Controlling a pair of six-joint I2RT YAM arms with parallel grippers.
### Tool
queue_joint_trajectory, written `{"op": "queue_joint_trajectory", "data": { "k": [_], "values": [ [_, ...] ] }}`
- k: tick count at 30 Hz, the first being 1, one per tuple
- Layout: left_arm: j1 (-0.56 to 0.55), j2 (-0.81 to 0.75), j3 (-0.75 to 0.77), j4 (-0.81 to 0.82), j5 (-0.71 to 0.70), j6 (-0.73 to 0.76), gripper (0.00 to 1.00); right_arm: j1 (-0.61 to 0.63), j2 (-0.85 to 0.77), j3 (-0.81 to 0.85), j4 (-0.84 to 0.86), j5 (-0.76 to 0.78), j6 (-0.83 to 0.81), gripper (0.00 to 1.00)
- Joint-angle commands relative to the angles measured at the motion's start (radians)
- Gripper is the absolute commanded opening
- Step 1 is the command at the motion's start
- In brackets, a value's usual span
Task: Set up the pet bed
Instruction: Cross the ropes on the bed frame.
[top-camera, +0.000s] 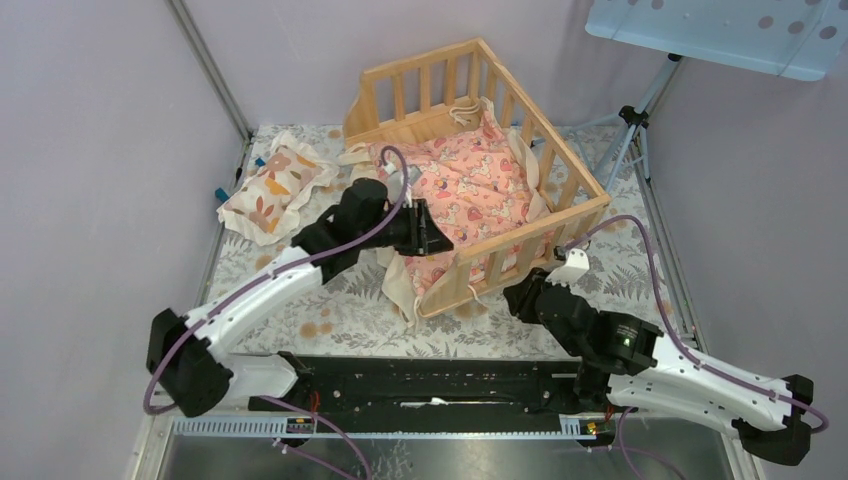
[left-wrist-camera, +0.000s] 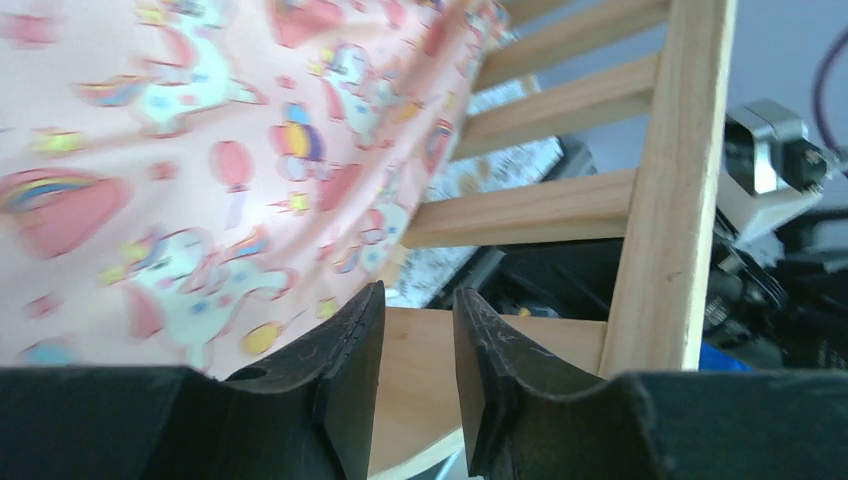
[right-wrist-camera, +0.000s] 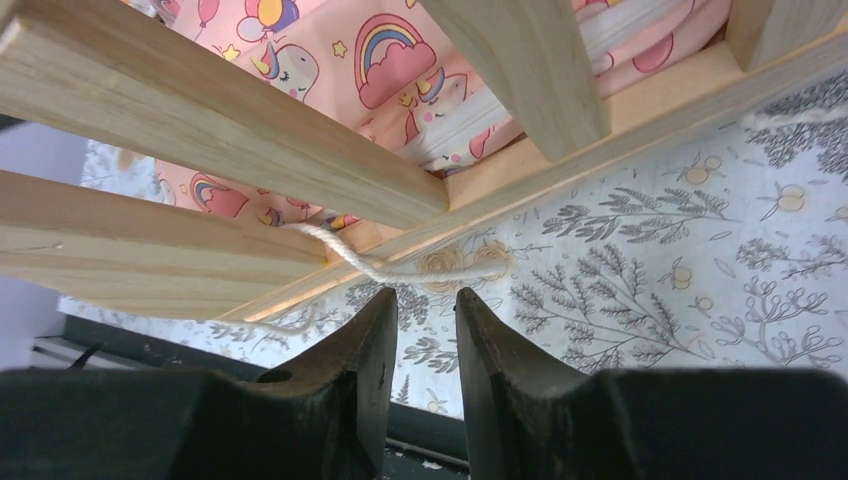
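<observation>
reaching from the open side, the left gripper (top-camera: 432, 238) hangs over the pink cushion (top-camera: 470, 185) inside the pet bed (top-camera: 575, 212), which sits toward the back of the leaf-print table (top-camera: 350, 310); the right gripper (top-camera: 522, 296) sits just outside the bed's near rail. left wrist view: fingers (left-wrist-camera: 350, 350) narrowly parted, gripping nothing, the near side's curved end board and top rail just ahead. right wrist view: fingers (right-wrist-camera: 370, 350) a slit apart, empty, a cream cord (right-wrist-camera: 380, 265) trailing from under the slats just beyond.
</observation>
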Motion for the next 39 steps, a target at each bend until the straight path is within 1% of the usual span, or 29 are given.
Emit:
{"op": "queue_joint_trajectory", "data": {
  "k": [1, 4, 6, 8, 10, 13, 17, 22, 24, 27, 29, 32, 36, 39],
  "values": [
    [0.02, -0.117, 0.005, -0.14, -0.302, 0.074, 0.34, -0.007, 0.064, 0.078, 0.04, 0.078, -0.089, 0.35],
    [0.023, -0.199, -0.064, -0.189, -0.427, 0.049, 0.33, -0.023, 0.151, 0.143, 0.011, 0.061, -0.15, 0.34],
    [0.03, -0.245, -0.116, -0.208, -0.492, 0.03, 0.33, -0.067, 0.249, 0.209, -0.052, 0.042, -0.166, 0.34],
    [0.038, -0.274, -0.157, -0.221, -0.505, 0.016, 0.33, -0.128, 0.309, 0.257, -0.099, 0.044, -0.179, 0.34],
    [0.041, -0.29, -0.183, -0.235, -0.512, 0.007, 0.33, -0.184, 0.333, 0.28, -0.101, 0.032, -0.211, 0.34],
    [0.047, -0.301, -0.205, -0.255, -0.539, -0.011, 0.33, -0.284, 0.362, 0.304, -0.068, -0.028, -0.275, 0.34],
    [0.065, -0.298, -0.21, -0.263, -0.563, -0.022, 0.33, -0.399, 0.432, 0.334, 0.019, -0.16, -0.369, 0.35],
    [0.084, -0.297, -0.207, -0.267, -0.561, -0.022, 0.33, -0.439, 0.551, 0.394, 0.121, -0.256, -0.448, 0.36],
    [0.086, -0.307, -0.209, -0.271, -0.557, -0.015, 0.33, -0.439, 0.569, 0.418, 0.106, -0.267, -0.448, 0.36],
    [0.087, -0.344, -0.219, -0.28, -0.548, 0.012, 0.33, -0.439, 0.512, 0.379, 0.086, -0.258, -0.431, 0.37],
    [0.087, -0.391, -0.243, -0.285, -0.551, 0.023, 0.33, -0.439, 0.438, 0.326, 0.066, -0.256, -0.418, 0.42],
    [0.087, -0.492, -0.296, -0.301, -0.548, 0.01, 0.32, -0.439, 0.314, 0.247, 0.026, -0.301, -0.411, 0.48],
    [0.087, -0.642, -0.395, -0.31, -0.517, -0.027, 0.31, -0.439, 0.149, 0.137, 0.022, -0.434, -0.393, 0.49],
    [0.087, -0.7, -0.448, -0.312, -0.502, -0.051, 0.31, -0.439, 0.064, 0.016, 0.1, -0.581, -0.379, 0.49]
  ]
}}
